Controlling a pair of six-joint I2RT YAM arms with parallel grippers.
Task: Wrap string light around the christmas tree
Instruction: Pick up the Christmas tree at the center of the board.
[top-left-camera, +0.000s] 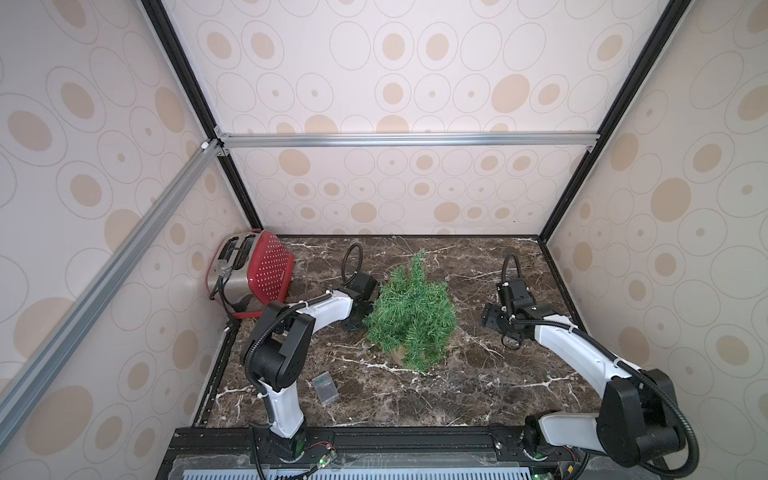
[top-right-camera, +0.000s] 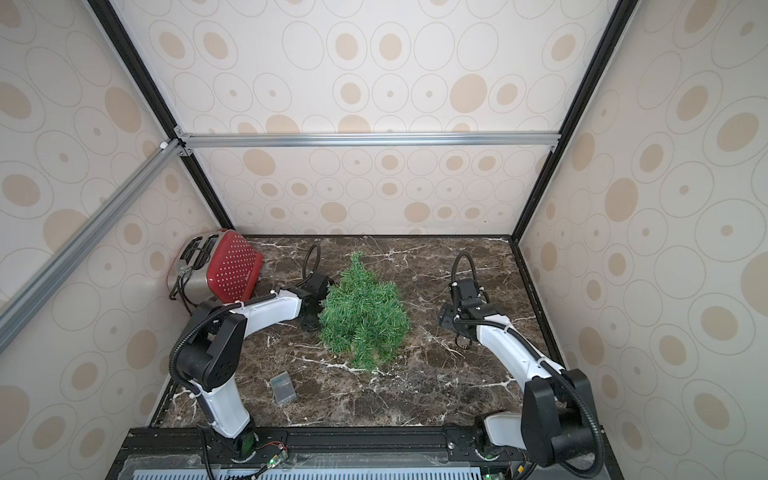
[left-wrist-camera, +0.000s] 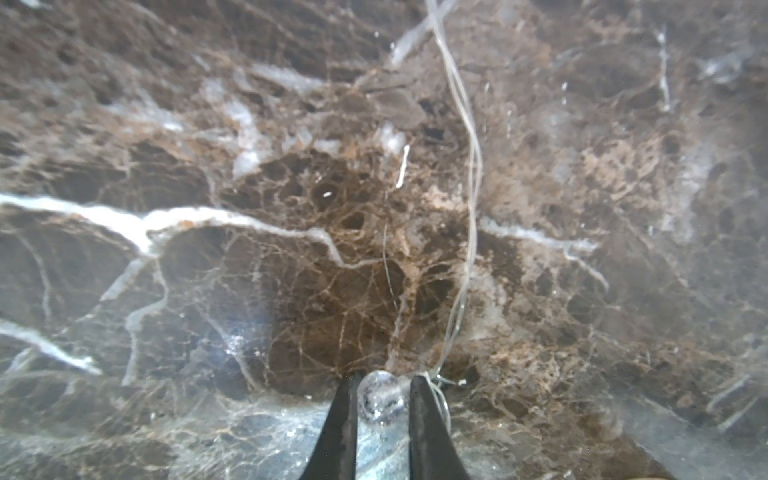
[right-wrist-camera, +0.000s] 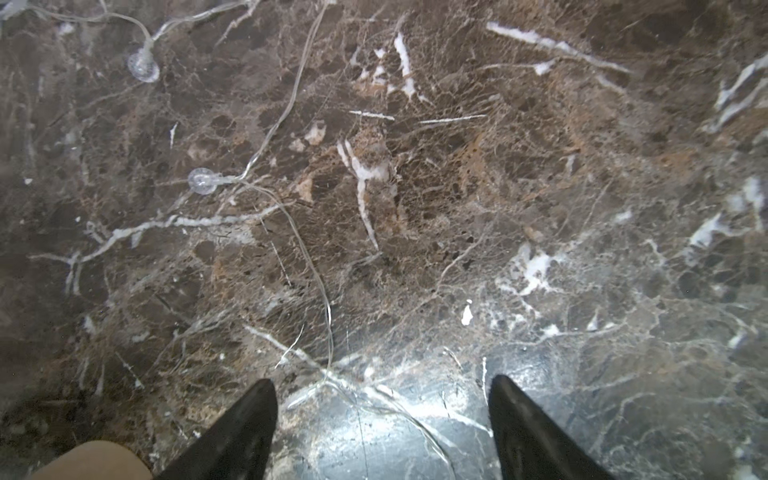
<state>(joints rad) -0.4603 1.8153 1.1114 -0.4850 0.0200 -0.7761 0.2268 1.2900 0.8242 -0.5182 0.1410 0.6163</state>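
Left gripper (left-wrist-camera: 381, 384) clamped on a string light (left-wrist-camera: 474, 208) bulb (left-wrist-camera: 380, 400)
Bulb may be squeezed out, or christmas tree (top-left-camera: 411, 316) toppled, by a hard pull

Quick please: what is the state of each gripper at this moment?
Left gripper: closed on a clear globe bulb of the thin silvery-wire string light.
Right gripper: open, holding nothing.

Soft even light; wrist views blurred, glary.
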